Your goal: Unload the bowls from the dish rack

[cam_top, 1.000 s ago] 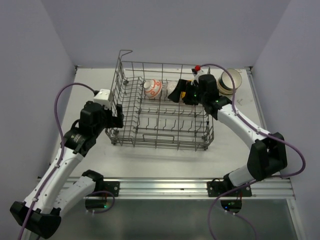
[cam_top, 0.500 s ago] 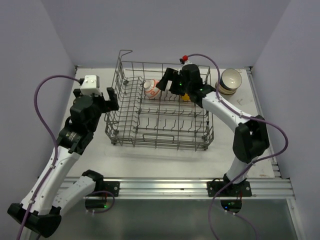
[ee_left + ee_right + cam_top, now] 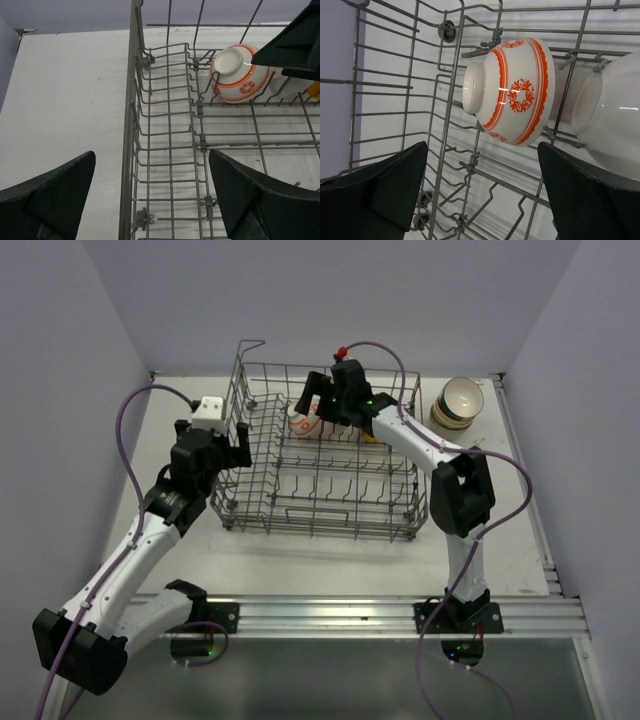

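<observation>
Overhead view of a white counter [image 3: 330, 560] with a grey wire rack [image 3: 322, 502] in the middle and my two arms reaching to it from the near edge.

The left jaws are spread wide and hold nothing. In the left wrist view they hang over the rack's left wall, one finger above the bare counter and the other above the inside of the rack.

The right arm stretches across to the rack's far row. Its jaws are also spread wide and hold nothing. In the right wrist view the fingers stand on either side of the patterned bowl [image 3: 512, 97], clear of it.

That bowl is white with orange-red bands and lies on its side among the tines. A white bowl [image 3: 612, 125] sits just beside it, and a sliver of a yellow bowl [image 3: 369, 436] shows past the arm.

A stack of bowls [image 3: 458, 402] stands on the counter outside the rack, near the far right corner.
</observation>
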You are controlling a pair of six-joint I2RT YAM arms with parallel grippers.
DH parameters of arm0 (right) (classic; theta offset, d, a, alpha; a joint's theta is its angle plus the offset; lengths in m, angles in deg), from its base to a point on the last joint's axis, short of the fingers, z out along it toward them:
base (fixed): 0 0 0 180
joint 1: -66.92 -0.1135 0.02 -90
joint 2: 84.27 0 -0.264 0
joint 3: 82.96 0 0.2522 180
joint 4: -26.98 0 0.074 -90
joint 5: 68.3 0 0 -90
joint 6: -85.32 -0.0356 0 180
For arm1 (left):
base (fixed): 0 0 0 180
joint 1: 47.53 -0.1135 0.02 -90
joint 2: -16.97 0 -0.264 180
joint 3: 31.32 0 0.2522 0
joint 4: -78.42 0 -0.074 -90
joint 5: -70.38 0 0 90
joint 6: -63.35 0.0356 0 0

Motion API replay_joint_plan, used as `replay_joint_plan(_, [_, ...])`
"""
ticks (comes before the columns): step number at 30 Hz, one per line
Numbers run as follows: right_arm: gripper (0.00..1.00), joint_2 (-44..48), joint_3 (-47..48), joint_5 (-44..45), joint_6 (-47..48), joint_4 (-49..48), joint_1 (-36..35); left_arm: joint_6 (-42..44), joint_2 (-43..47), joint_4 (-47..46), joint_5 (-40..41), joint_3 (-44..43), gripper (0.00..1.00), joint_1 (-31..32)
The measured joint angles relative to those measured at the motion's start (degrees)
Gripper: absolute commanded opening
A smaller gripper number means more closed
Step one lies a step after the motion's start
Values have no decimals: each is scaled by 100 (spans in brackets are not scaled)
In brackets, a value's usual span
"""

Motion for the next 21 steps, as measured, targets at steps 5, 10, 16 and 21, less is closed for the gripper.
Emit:
replay_joint_plan(5, [98,-363,474,120,68,245,2,4,177,-90,-101,48,100,-4])
replay_joint_plan(10, [98,-522,713,256,164,428,2,15,203,-129,-144,48,100,-4])
replay_joint_plan(16, [99,-745,942,302,262,570,2,17,203,-131,-214,48,100,-4])
replay_joint_plan(21, [98,-898,1012,293,299,573,2,20,203,-129,-251,50,100,-4])
